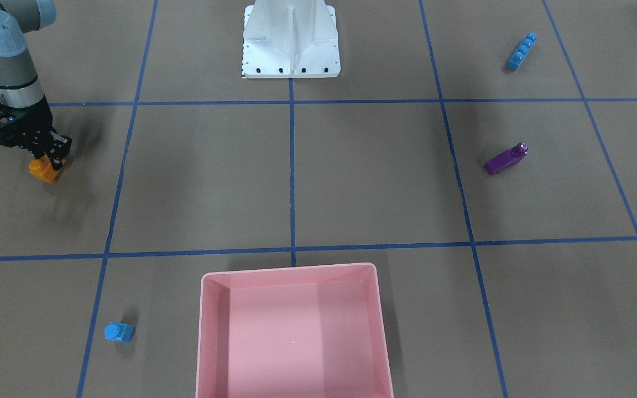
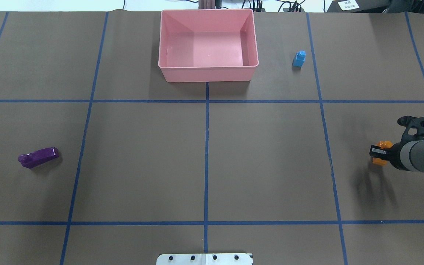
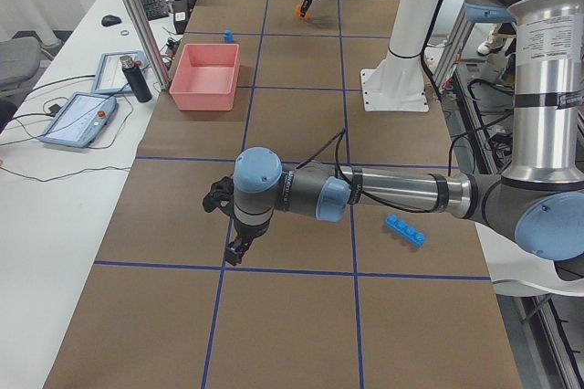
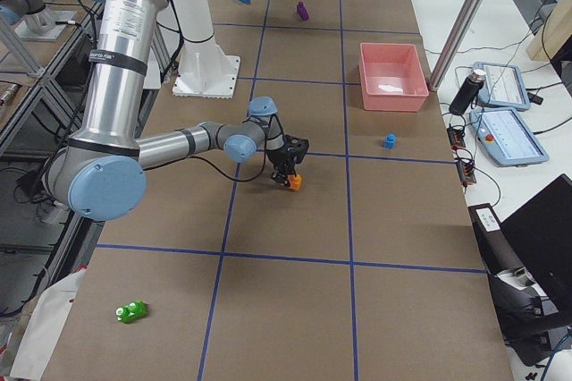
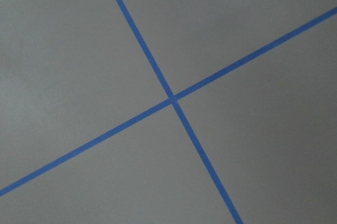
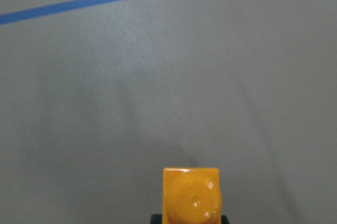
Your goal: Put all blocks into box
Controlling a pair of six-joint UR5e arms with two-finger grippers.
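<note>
The orange block (image 1: 43, 170) is pinched between the fingers of the right gripper (image 1: 53, 160), which is clamped on it from above at the counter's (image 1: 351, 177) right side, well apart from the box (image 1: 291, 271). The right wrist view shows the block's studded top pressed against the gripper. Whether its underside touches the counter I cannot tell. The pink box sits at the counter's far edge from the robot, across from the white base (image 1: 291, 55) of the arms. The small blue block (image 1: 118, 331) stands upright near the box's wall on the robot's right, the same side as the orange block, though not on the straight line between the two. The purple block (image 1: 505, 159) lies on its side on the robot's left half, well away from the box, and the long blue block (image 1: 521, 51) lies farther back on that side, nearer the robot. The green block (image 4: 132, 311) lies alone at the counter's right end, well beyond the right gripper. The left gripper (image 3: 235, 250) hangs high over the counter near the left end. Whether it is open or closed I cannot tell, and its wrist camera sees only a crossing of blue tape lines (image 5: 172, 99). Past the counter's far edge, a side table holds a black bottle (image 3: 137, 78) and a handheld screen unit (image 3: 80, 120).
</note>
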